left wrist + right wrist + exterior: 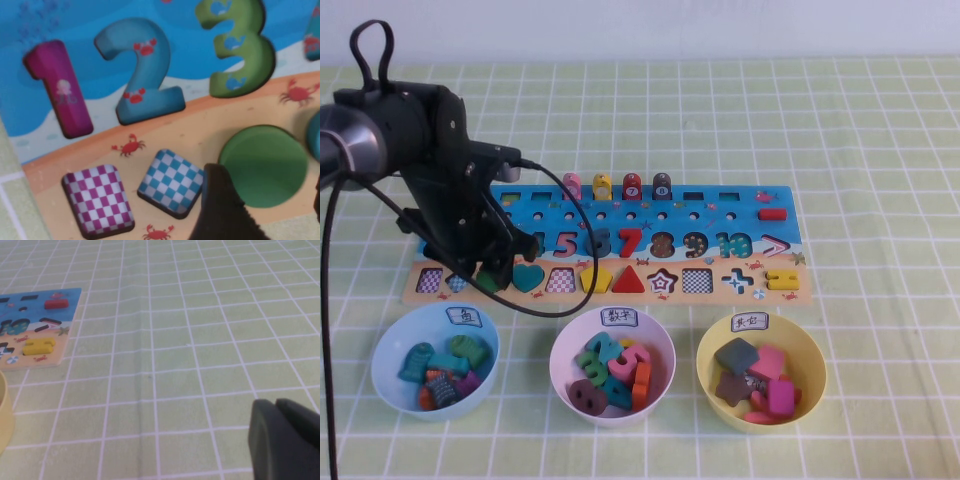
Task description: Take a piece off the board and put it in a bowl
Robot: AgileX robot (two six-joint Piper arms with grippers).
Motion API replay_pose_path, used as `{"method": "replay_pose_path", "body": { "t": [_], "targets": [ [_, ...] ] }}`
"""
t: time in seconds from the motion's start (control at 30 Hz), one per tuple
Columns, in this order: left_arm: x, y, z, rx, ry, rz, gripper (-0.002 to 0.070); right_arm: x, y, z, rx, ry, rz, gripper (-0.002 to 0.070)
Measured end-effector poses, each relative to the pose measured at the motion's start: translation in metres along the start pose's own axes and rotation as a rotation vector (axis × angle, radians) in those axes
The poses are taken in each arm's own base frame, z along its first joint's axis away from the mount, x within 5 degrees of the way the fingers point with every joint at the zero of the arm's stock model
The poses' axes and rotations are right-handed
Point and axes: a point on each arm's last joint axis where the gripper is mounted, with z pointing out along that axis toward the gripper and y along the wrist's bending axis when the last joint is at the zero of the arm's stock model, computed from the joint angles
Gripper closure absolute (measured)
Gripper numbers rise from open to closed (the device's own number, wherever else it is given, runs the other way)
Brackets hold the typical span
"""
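While the left gripper [492, 272] hangs low over the left end of the board [610, 245], its fingers [220, 210] stand apart, one on each side of the green disc [264, 166]. The near finger's tip lies at the disc's edge in the left wrist view; whether it touches cannot be told. The other finger shows only as a dark sliver at the frame's edge. The disc sits flat in its slot on the tan strip, not lifted. Just outside the near finger lie two checkered slots, a blue one [171, 183] and then a purple one [99, 199]. Beyond the fingertips, on the blue part, stand the numbers 1 [59, 89], 2 [141, 70] and 3 [239, 46]. A teal heart [527, 276] lies just beside the far finger.

The yellow bowl [812, 352] rests on the surface well apart from those fingers, past the blue bowl [386, 350] and the white bowl [562, 352], and holds several pieces.

The right gripper [285, 440] is out of the high view; its own camera shows it above bare surface, well away from the board's right end, fingers together.
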Motion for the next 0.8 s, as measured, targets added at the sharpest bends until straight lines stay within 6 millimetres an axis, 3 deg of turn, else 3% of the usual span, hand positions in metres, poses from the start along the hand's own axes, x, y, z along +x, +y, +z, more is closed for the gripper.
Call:
{"method": "replay_pose_path", "body": {
  "t": [0.43,0.8],
  "targets": [
    [-0.0002,0.0003,0.0039,-0.003,0.010,0.002,0.0333,0.0000,0.0000,0.0000,0.000,0.000,0.000,0.0694],
    [-0.0008,0.0003,0.0034,-0.003,0.006,0.002,0.0470,0.0000,0.0000,0.0000,0.000,0.000,0.000,0.0694]
  ]
}}
